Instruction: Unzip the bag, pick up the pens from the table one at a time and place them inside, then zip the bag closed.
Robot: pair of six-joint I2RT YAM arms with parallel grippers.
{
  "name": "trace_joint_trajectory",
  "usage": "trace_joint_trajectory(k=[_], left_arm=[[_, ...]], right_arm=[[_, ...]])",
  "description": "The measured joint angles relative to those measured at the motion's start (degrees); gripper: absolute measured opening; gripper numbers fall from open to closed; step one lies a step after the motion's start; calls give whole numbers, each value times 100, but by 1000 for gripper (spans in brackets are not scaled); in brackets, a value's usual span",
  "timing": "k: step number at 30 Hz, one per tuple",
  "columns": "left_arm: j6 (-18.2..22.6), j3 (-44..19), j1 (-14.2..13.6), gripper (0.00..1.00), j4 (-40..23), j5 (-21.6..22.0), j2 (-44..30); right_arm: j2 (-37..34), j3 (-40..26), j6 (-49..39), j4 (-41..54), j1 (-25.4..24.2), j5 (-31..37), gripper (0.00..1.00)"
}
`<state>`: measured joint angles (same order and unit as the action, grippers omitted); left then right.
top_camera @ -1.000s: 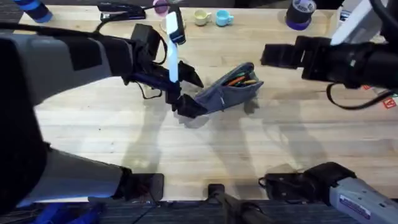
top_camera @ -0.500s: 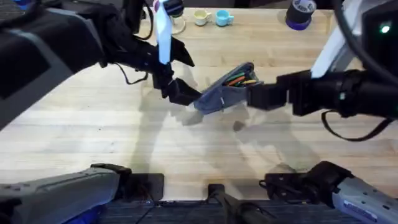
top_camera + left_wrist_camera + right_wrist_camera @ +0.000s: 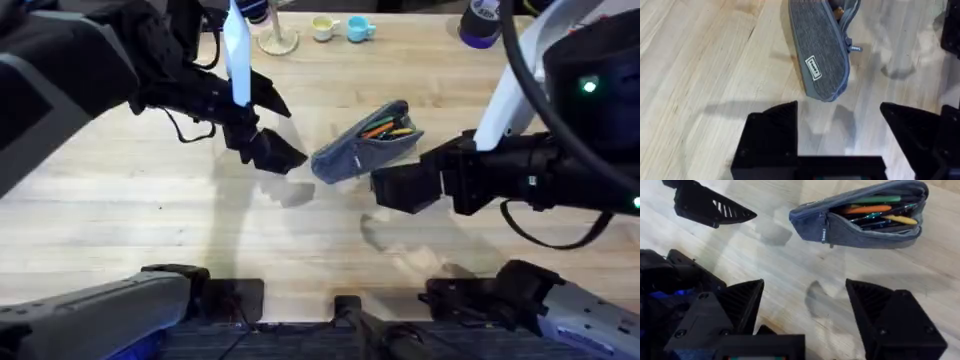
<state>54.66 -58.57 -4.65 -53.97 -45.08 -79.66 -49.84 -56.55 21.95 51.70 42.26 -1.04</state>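
Pens [image 3: 875,211] lie inside the unzipped bag [image 3: 362,146] mid-table [image 3: 150,220], seemingly awaiting zipping; left gripper [image 3: 275,152] and right gripper [image 3: 400,188] flank it, both spread wide, empty.

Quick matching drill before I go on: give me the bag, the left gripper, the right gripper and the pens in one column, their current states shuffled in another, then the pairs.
1. bag
2. left gripper
3. right gripper
4. pens

A. inside the pouch
B. open, by the bag's closed end
C. unzipped, lying on the table
D. open, beside the bag's long side

Pairs: 1-C, 2-B, 3-D, 4-A
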Motion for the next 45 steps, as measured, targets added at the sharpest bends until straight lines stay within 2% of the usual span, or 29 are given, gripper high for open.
trace_joint_trajectory(k=[19,29,45], left_arm=[[2,0,3,994,-7,12,0],[2,0,3,993,-7,13,0],[2,0,3,993,-7,13,0]], right_arm=[[-302,0,168,2,0,2,997],[-822,0,1033,-40,2,507,998],[-1863,0,1155,-649,103,621,998]])
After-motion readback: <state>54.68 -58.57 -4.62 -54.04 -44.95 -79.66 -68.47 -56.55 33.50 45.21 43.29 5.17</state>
